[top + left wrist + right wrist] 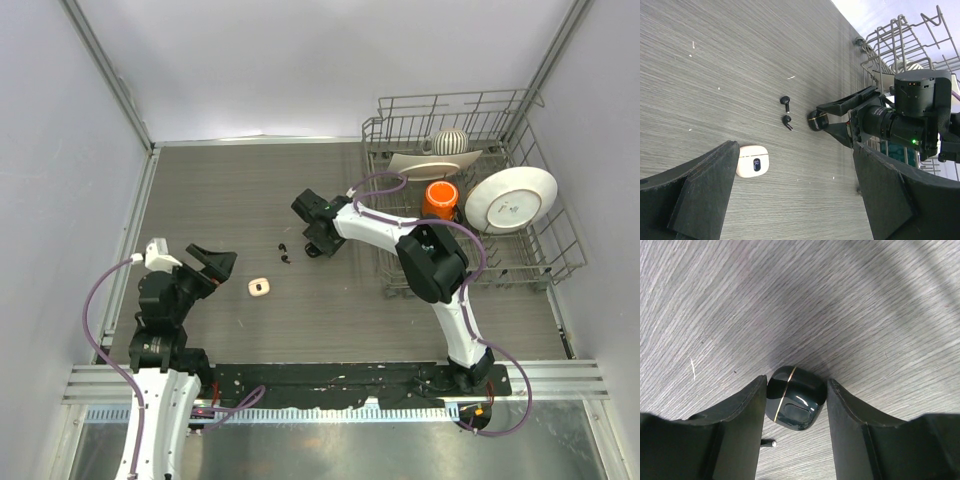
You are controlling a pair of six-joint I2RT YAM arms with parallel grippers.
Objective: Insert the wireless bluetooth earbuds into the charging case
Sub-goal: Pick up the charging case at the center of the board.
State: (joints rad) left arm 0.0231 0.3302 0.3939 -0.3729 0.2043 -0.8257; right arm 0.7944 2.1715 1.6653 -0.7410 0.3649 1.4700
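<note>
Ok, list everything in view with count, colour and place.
earbuds: two, black, on the table beside the black case
black case: one, between the right gripper's fingers
white case: one, by the left gripper
dish rack: one, grey wire, far right
plates: two, white, in the rack
cup: one, orange, in the rack
mug: one, striped, in the rack
table: one, grey
left gripper: open, over the table
right gripper: around the black case, contact unclear
</note>
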